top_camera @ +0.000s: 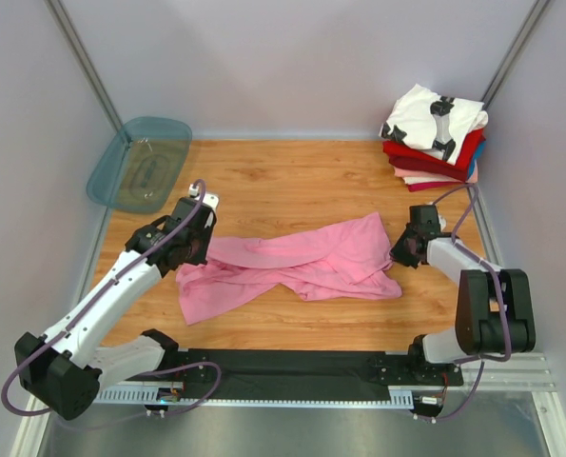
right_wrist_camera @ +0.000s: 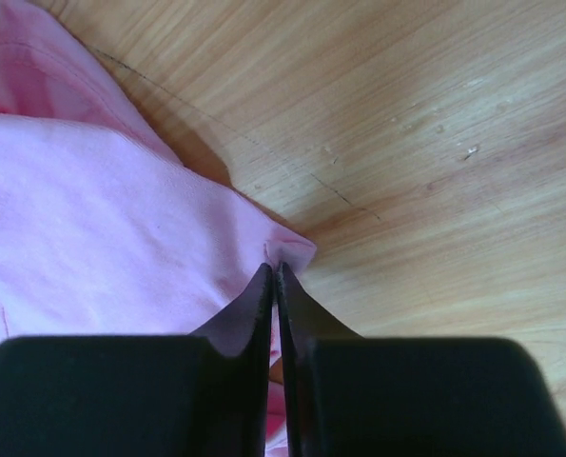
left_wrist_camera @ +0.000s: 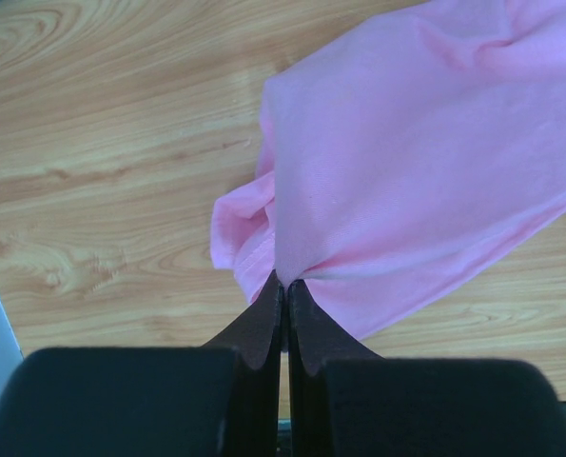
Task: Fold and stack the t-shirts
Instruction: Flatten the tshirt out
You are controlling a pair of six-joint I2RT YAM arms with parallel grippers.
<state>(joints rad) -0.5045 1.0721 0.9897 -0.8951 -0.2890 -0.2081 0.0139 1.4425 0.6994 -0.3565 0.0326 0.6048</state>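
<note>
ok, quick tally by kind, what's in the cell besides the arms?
Loose pink t-shirt: 1
Stack of folded t-shirts: 1 (number of shirts in it unclear)
Teal tray: 1
Total: 3

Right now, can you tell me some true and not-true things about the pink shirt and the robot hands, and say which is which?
The left gripper pinches the pink shirt. True.
The pink shirt is neatly folded. False: it lies crumpled on the table.
A white shirt tops the stack. True.
The right gripper is wide open. False: it is shut on the pink shirt's edge.
The tray sits beside the stack. False: tray far left, stack far right.
</note>
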